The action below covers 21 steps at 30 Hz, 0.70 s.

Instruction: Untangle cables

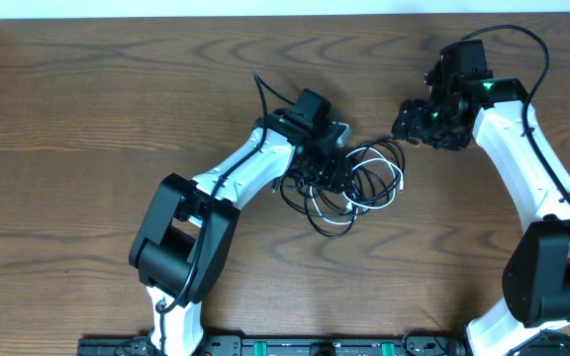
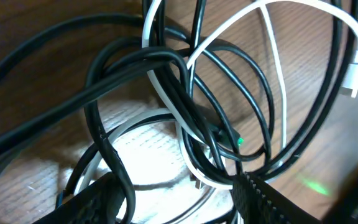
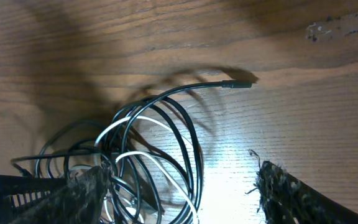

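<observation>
We see cables [image 1: 356, 184] knotted on table [image 1: 87, 119]; left gripper [image 2: 173, 185] spread astride them, perhaps touching; right gripper [image 3: 180, 174] agape, just beside.

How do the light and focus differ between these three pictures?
Left wrist: glare whitens the table under the cables; the left fingers are out of focus. Right wrist: similar glare low in frame, blurred right fingers, cable shadows on the wood. Overhead: even light, sharp.
</observation>
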### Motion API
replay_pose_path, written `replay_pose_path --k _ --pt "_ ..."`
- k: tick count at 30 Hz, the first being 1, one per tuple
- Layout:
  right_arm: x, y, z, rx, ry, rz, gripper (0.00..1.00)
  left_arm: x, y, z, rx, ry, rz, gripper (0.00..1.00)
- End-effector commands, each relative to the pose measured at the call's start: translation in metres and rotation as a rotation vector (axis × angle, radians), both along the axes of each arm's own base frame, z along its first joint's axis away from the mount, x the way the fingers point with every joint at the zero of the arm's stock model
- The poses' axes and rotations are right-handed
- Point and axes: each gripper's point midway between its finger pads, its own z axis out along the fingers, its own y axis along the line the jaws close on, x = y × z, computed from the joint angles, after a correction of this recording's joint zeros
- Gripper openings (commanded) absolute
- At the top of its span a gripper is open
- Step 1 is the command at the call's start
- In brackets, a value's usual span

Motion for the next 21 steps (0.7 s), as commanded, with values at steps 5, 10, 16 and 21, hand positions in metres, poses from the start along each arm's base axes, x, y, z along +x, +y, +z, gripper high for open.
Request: replay_pose_path --k 5,10,16,21 --pt "-0.0014 -0.0020 -0.0029 -0.012 0.004 0.012 0.76 -0.0087 -0.0108 0.0066 -0.087 0.038 -0.048 0.60" --pt "-0.0023 0.0021 -0.0031 -0.013 0.003 0.025 0.77 -0.0079 -0.0111 0.0066 -0.087 0.033 -0.049 0.65" --pt "-0.0018 0.0026 -0.0029 -0.013 0.000 0.026 0.77 -0.0057 -0.0124 0.0021 -0.089 0.030 -0.049 0.65" --pt "-0.0020 0.0034 -0.0029 -0.013 0.001 0.028 0.78 -0.0036 -0.0137 0.0021 -0.095 0.020 -0.049 0.66"
